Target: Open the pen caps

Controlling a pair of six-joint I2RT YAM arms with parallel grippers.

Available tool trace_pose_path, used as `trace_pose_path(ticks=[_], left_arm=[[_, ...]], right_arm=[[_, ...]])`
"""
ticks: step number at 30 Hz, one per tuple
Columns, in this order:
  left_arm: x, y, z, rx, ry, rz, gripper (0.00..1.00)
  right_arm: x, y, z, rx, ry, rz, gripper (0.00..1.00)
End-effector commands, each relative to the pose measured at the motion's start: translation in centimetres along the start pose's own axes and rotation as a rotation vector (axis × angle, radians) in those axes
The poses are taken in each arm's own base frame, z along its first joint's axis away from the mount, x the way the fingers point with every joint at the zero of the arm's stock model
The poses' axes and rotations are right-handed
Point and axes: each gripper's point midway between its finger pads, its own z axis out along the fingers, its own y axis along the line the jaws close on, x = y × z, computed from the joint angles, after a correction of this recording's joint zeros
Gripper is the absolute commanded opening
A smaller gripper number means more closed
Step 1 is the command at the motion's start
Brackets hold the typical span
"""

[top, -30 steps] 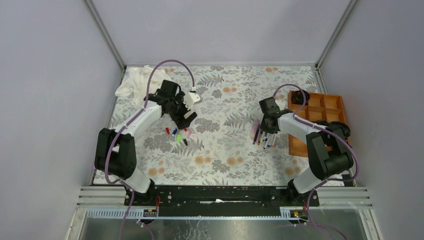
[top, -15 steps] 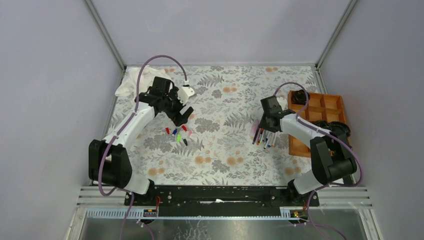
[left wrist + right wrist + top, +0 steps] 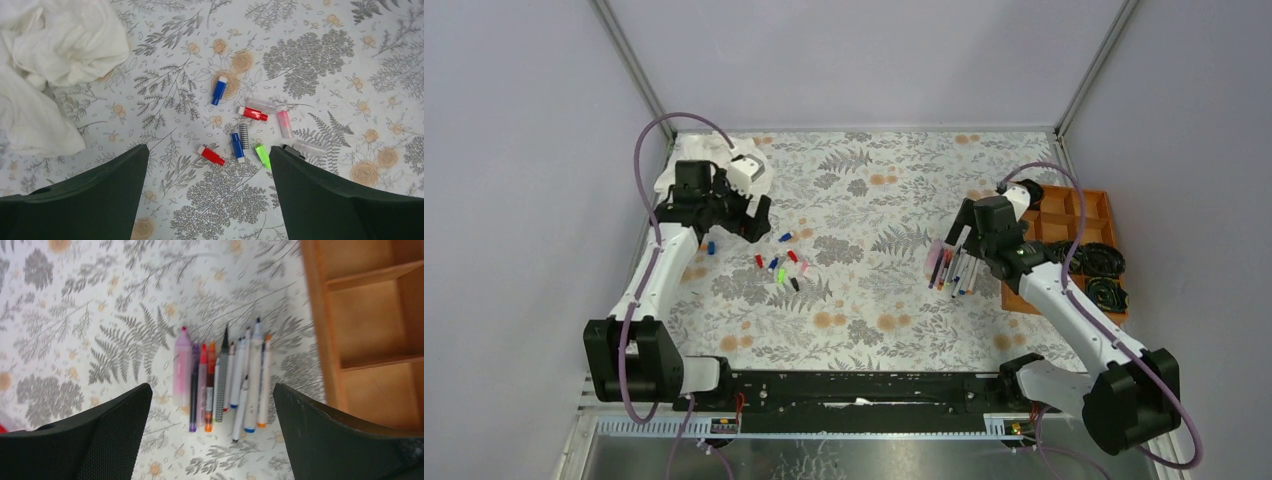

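Observation:
Several loose pen caps [image 3: 237, 146] in red, blue, green, pink, black and clear lie in a cluster [image 3: 776, 263] on the floral cloth. One blue cap [image 3: 710, 247] lies apart to the left. My left gripper [image 3: 207, 150] hangs open above the cluster's edge [image 3: 756, 218], holding nothing. The pens [image 3: 220, 377] lie side by side in a row [image 3: 952, 270], their bare tips showing. My right gripper [image 3: 211, 387] stands open over them [image 3: 965, 236], touching none.
A crumpled white cloth [image 3: 60, 40] lies at the back left [image 3: 694, 160]. A wooden compartment tray [image 3: 320, 330] stands right of the pens [image 3: 1064, 215], with black cables [image 3: 1099, 262] in its near cells.
My right gripper has opened and drawn back from the pen row. The left arm has swung left and back, away from the caps, staying open. A blue cap now shows left of the cluster.

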Motion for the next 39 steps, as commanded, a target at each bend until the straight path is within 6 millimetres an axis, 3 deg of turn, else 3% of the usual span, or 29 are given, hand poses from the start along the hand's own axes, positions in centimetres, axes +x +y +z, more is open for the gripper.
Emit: trace_pose_path(ticks=[1, 3, 6, 11, 19, 25, 28, 34, 39], left_arm=[[-0.1, 2.1, 0.6, -0.067, -0.121, -0.109, 0.98], [0.5, 3.1, 1.2, -0.097, -0.167, -0.154, 0.98], [1.6, 4.4, 2.3, -0.155, -0.213, -0.187, 0.98], [3.4, 5.7, 4.2, -0.228, -0.273, -0.204, 0.98], [5.8, 6.8, 6.2, -0.302, -0.334, -0.22, 0.99], [5.6, 6.4, 5.9, -0.312, -0.409, -0.217, 0.98], [5.5, 5.8, 5.5, -0.313, -0.462, -0.225, 0.98], [5.3, 5.7, 4.2, -0.359, -0.523, -0.231, 0.98], [5.2, 3.8, 3.1, -0.347, -0.594, -0.181, 0.98]], right_arm=[[-4.3, -2.9, -1.2, 0.155, -0.191, -0.034, 1.0], [-6.0, -3.4, -0.9, 0.167, -0.303, -0.099, 1.0], [-7.8, -5.6, -0.7, 0.274, -0.464, -0.188, 1.0], [-7.3, -7.4, 0.8, 0.386, -0.478, -0.242, 1.0], [-6.4, -8.3, 3.1, 0.34, -0.666, -0.238, 1.0], [-4.7, -9.7, 5.4, 0.349, -0.645, -0.24, 1.0], [-4.9, -10.3, 5.6, 0.375, -0.667, -0.183, 1.0], [-4.5, -10.4, 6.2, 0.363, -0.69, -0.161, 1.0], [-3.8, -9.1, 6.0, 0.246, -0.709, -0.223, 1.0]])
